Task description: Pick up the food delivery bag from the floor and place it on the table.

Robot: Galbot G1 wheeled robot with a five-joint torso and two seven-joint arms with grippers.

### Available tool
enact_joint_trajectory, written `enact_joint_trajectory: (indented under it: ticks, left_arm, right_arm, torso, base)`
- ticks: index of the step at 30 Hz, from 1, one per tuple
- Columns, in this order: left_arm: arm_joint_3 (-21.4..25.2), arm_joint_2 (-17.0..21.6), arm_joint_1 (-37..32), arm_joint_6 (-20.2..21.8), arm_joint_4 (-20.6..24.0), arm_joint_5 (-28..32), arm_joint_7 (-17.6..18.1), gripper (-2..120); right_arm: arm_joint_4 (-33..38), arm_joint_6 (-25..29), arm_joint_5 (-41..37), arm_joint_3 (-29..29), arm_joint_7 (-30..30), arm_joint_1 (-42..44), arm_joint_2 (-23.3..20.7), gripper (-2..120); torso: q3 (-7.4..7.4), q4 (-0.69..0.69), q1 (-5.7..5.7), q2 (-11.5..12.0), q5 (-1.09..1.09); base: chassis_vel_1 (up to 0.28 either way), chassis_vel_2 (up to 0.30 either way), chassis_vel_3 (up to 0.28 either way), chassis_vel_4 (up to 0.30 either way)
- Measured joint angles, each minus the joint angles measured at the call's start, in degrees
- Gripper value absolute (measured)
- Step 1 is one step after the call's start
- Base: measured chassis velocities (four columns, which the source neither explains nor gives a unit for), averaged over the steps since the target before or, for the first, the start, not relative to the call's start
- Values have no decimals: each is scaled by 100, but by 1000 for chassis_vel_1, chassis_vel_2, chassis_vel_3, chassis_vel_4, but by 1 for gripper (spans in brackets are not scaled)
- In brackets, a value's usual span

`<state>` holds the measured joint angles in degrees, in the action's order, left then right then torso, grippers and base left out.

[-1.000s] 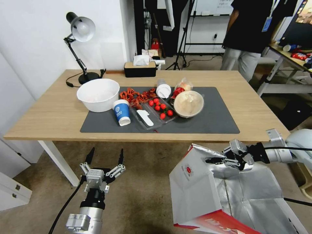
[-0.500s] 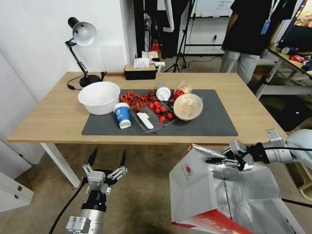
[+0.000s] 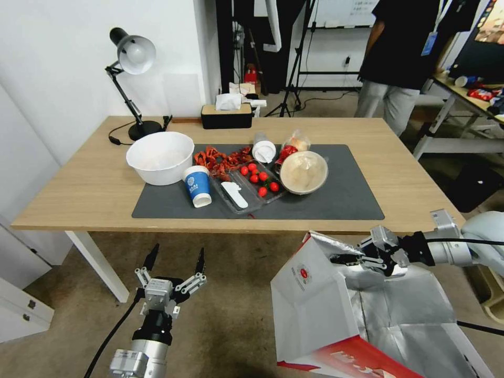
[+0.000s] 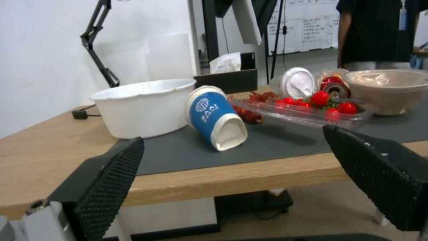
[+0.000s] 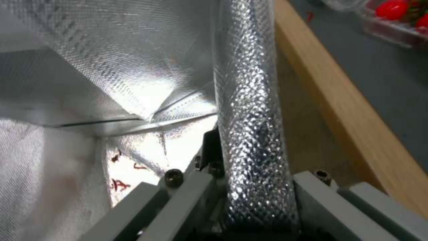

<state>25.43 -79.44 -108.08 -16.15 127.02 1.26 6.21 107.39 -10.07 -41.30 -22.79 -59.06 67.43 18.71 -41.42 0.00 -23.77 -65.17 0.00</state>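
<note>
A: Status of the right claw (image 3: 350, 258) is requested.

B: It is clamped on the foil-lined rim of the food delivery bag (image 3: 315, 310), as confirmed in the right wrist view, where the rim fold (image 5: 254, 134) is pinched between the jaws. The bag is held at the right, just near of the tabletop (image 3: 79, 194) edge, with its top rim about level with that edge. Whether its base rests on the floor (image 3: 231, 315) cannot be told.

A: And the left claw (image 3: 176, 261)?

B: It is spread wide and holds nothing, suspended over the floor at the near left, pointed toward the tabletop.

A: Which failure modes are to be expected?

B: Three are judged likely. The thin rim may tear or slip, since a large bag is carried by one edge. The bag wall may be caught under the tabletop edge if it is not raised enough. The blue paper cup (image 3: 198, 185) lying on its side, the cherry tomato tray (image 3: 261, 180) and the lidded bowl (image 3: 304, 171) on the grey mat (image 3: 346, 199) may be struck; little free space remains except at the right.
</note>
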Motion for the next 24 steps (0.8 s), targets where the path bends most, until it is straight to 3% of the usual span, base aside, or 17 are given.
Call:
enact_joint_trajectory:
  ticks: [14, 24]
  left_arm:
    - [11, -31, 25, -161, -69, -11, 106, 100]
    - [17, -34, 50, -265, -75, -27, 225, 100]
  right_arm:
    - [375, -207, -1622, -678, 608, 207, -303, 0]
    - [966, -456, -3122, -1214, 1567, 151, -488, 0]
  torso:
    - [12, 1, 10, 23, 0]
    - [18, 1, 14, 32, 0]
  base:
    - [0, 0, 0, 0]
    - [0, 0, 0, 0]
